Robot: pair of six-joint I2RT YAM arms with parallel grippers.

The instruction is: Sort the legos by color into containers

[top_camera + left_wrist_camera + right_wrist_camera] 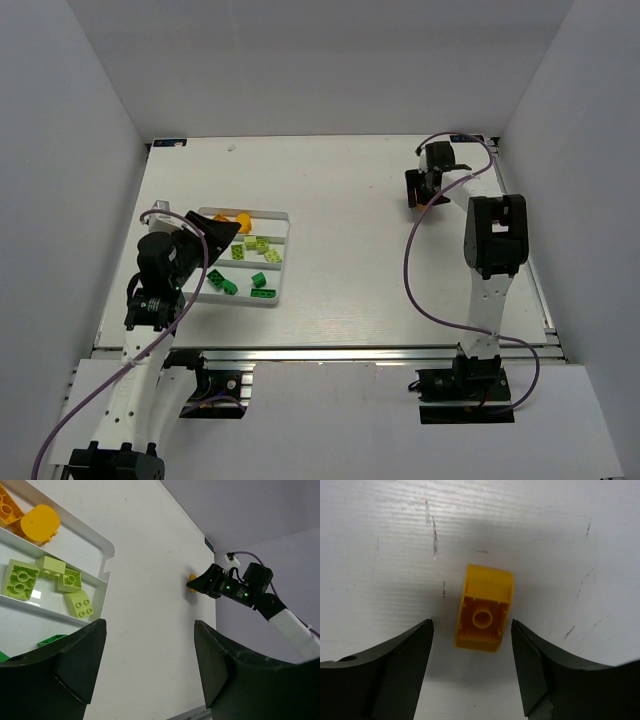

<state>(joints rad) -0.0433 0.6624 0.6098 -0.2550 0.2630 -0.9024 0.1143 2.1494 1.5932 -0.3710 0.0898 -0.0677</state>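
Tray [105,547]: one, three compartments, left side of table.
Orange pieces [40,524]: two, far compartment.
Lime bricks [20,578]: four, middle compartment.
Green bricks [258,280]: at least three, near compartment.
Loose orange brick [484,609]: one, on table far right, hollow underside showing.
Right gripper [471,627]: spread, straddling loose orange brick, no contact.
Left gripper [150,624]: spread, empty, beside tray.

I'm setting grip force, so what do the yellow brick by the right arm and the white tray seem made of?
The yellow brick looks like hard moulded plastic, smooth; its hollow underside shows a tube. The white tray is likely glossy plastic; its floor reflects light.

No readable text, labels or numbers anywhere.
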